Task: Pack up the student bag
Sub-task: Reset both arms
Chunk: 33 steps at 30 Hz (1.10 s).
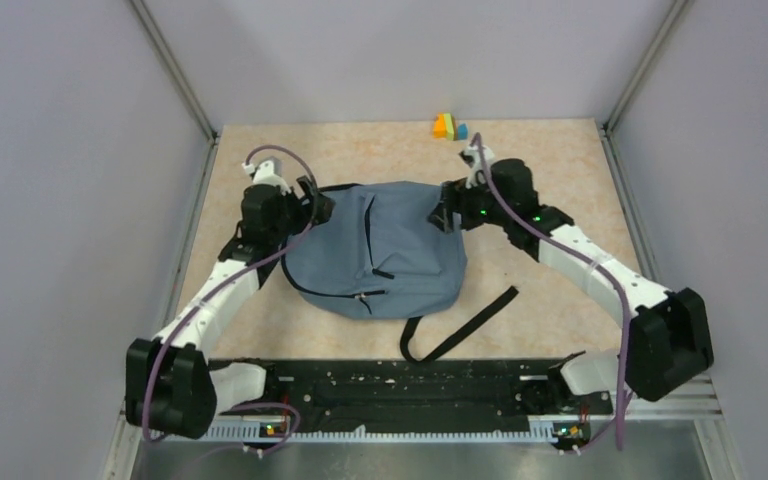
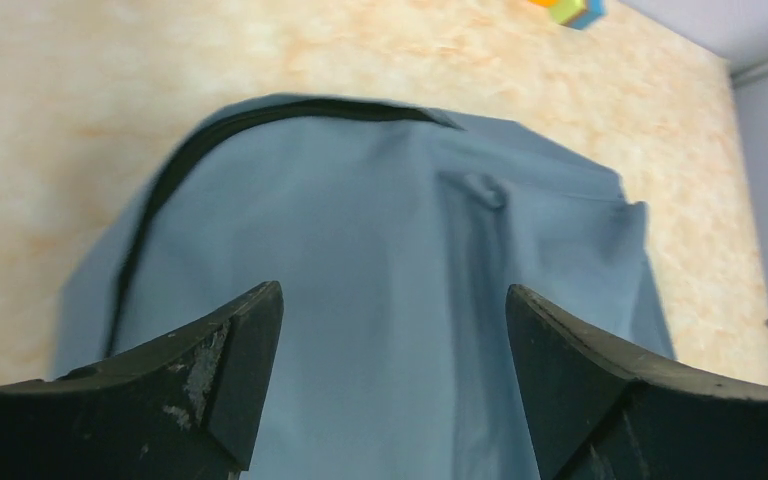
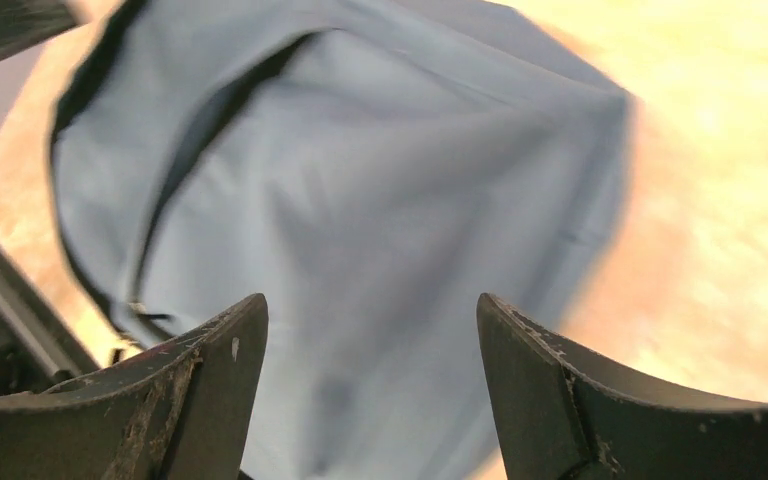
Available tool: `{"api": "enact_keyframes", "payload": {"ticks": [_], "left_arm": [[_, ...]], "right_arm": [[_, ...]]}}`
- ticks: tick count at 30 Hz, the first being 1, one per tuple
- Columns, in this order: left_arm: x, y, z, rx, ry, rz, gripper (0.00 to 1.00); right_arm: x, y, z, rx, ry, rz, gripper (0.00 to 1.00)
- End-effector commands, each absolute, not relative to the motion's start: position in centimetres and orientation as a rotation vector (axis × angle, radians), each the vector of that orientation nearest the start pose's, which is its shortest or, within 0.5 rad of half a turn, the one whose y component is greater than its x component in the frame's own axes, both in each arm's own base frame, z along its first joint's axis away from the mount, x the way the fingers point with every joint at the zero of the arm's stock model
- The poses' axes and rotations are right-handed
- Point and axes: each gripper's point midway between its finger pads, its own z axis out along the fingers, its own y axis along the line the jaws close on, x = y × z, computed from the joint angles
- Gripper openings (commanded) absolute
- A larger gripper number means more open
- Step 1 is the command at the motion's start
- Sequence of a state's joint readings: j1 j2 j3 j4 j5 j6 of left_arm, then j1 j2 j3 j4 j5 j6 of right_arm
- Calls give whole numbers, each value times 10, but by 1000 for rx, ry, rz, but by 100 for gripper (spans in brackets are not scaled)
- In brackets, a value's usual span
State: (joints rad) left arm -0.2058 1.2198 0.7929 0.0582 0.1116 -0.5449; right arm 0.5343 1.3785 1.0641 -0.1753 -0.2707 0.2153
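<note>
Backpack first, in the top view: the student bag (image 1: 375, 250) lies flat at mid-frame on the table (image 1: 560, 170), its black strap (image 1: 460, 330) trailing toward the lower right. The left gripper (image 1: 310, 205) sits at the bag's upper-left corner and the right gripper (image 1: 450, 212) at its upper-right corner. A small cluster of coloured blocks (image 1: 449, 127) rests well apart, near the top centre.

In the left wrist view, the claw's two dark fingers stand wide apart along the bottom edge with nothing between them. Blue fabric fills the centre, and a dark zipper line (image 2: 160, 190) curves through the upper left.

In the right wrist view, this claw is also spread wide and empty, poised over the blurred blue fabric that covers most of the frame.

Neither claw has a hold, so the step in hand looks like setting up the bag for opening. I cannot tell whether the main zipper is open. The next move likely calls for one claw to pin the soft fabric while the other finds the zipper pull.
</note>
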Motion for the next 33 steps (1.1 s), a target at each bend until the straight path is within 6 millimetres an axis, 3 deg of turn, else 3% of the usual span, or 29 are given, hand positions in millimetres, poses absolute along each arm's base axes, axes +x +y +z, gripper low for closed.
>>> {"api": "enact_keyframes", "payload": {"ticks": [1,4,6,9,11,15,18,23,33], "left_arm": [[352,-75,186,-393,1997,-446,87],[336,-54,194,-462,2013,-382,87],[325,-47,211,-469,1992,-369,89],[308,-37,242,-439,1947,-317,92],[298,-28,265,-416,1910,-260,93],[281,-9,310,-359,1791,-151,93],[270,-1,328,-333,1689,-118,96],[257,-2,326,-330,1596,-150,98],[254,-2,324,-303,1609,-135,98]], "right_arm": [[345,190,217,-278,2026,707,75],[353,134,214,-129,2028,615,75],[353,103,220,-57,2012,538,75],[349,64,241,13,1952,401,75],[343,49,261,29,1883,313,75],[325,33,301,28,1668,214,76],[310,28,317,16,1516,184,78],[293,19,319,32,1436,134,79],[296,22,321,13,1441,140,79]]}}
